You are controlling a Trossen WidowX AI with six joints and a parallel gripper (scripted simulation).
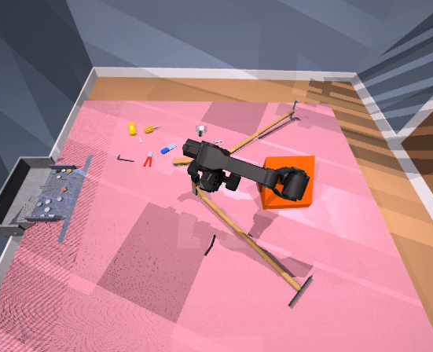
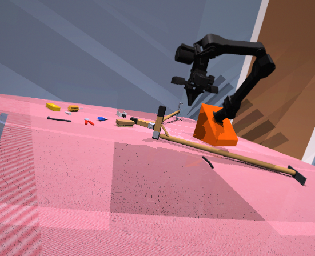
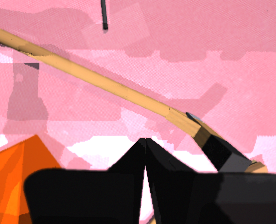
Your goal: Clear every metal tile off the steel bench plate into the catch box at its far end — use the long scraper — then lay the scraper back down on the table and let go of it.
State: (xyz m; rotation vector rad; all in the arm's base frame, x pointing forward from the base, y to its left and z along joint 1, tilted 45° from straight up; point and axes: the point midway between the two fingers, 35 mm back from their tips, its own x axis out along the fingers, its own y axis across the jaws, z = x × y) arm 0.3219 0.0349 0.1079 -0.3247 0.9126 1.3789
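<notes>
Pink covers the worktop (image 1: pixel 257 322), and on it the long scraper (image 1: pixel 249 240) lies flat, its tan wooden shaft running from mid-table out toward the near right, where its dark crossways blade (image 1: pixel 300 291) ends the shaft. The other end of the shaft sits under the arm, joined to the scraper's upright handle. The gripper (image 2: pixel 192 102) hangs in the air above that end, clear of the table, its two black fingers pressed together to a point with nothing between them. In the wrist view the shaft passes diagonally below the fingertips, apart from them.

The steel bench plate (image 1: pixel 53 194) sits at the left edge of the worktop, still carrying several small metal tiles (image 1: pixel 46 203). The grey catch box (image 1: pixel 7 192) hangs just beyond it, over the left edge.

The arm rises from an orange base block (image 1: pixel 288 196) toward the right of centre. A second long-handled tool (image 1: pixel 262 131) reaches to the far right corner. Small hand tools lie scattered along the far left: a yellow block (image 1: pixel 132 129), red pliers (image 1: pixel 148 159), a blue piece (image 1: pixel 168 148), a black hex key (image 1: pixel 125 159). A short dark curved strip (image 1: pixel 210 245) lies near the scraper's shaft.
</notes>
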